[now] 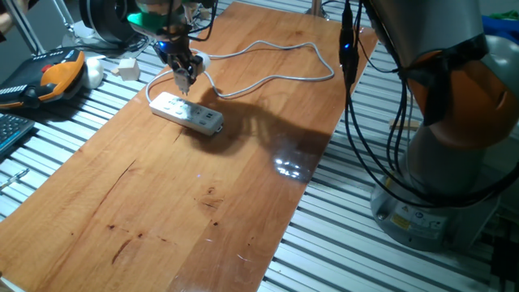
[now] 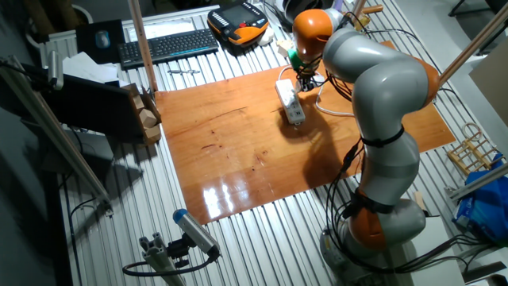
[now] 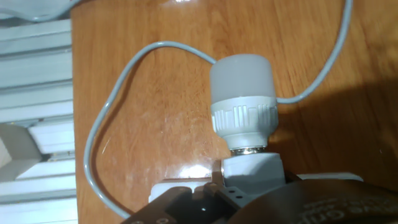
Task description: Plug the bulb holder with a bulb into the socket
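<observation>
The hand [image 1: 186, 79] hangs just over the left end of the socket [image 1: 187, 113], and that it is closed on something can be told from one fixed view: there the fingertips hold a white plug above the strip, and in the other the grey and orange arm [image 2: 381, 95] covers most of the hand. The hand view is closer. There the bulb holder with a bulb [image 3: 244, 115] fills the middle, its frosted dome pointing to the far edge, the ribbed white collar and metal screw base below it, and the white plug body sitting right at the dark hand housing at the near edge; the fingers themselves are cut off there, so the grip looks like a clamp on the plug body, though the contact is not visible in this view. The socket lies on the wooden table [image 1: 203, 203] at the far left part, angled, with only a sliver of it showing in the hand view. Its grey cable [image 1: 276, 50] loops away over the far side of the table and runs behind the bulb.
</observation>
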Motion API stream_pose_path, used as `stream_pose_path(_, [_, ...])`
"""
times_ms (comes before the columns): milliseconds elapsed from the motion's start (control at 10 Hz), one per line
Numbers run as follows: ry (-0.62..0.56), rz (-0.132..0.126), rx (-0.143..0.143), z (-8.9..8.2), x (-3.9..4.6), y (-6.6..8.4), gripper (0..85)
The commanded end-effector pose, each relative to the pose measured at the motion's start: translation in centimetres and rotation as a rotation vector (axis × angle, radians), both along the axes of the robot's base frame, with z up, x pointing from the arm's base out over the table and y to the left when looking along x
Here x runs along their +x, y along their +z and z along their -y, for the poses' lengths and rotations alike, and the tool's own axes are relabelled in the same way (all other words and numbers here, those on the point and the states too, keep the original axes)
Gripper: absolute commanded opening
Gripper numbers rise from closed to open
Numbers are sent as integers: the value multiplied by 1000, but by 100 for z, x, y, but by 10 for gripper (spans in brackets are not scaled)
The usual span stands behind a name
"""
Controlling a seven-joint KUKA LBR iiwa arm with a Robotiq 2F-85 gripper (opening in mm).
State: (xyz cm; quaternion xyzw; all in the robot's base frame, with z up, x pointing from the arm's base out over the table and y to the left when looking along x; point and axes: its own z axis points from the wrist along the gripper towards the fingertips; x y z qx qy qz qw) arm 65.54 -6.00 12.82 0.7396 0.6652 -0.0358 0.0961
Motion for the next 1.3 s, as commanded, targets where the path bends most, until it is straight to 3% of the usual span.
stream_pose_path(0, [-20, 1, -14, -17, 1, 5, 0])
stream_pose_path(100, [-38, 0, -27, -37, -2, -3, 0])
stream_pose_path(900, [-82, -8, -37, -243, 9, -52, 0])
stream_pose_path(1100, [-80, -9, -26, -244, 11, -77, 0])
stream_pose_path(1200, [-79, -7, -34, -245, 18, -91, 0])
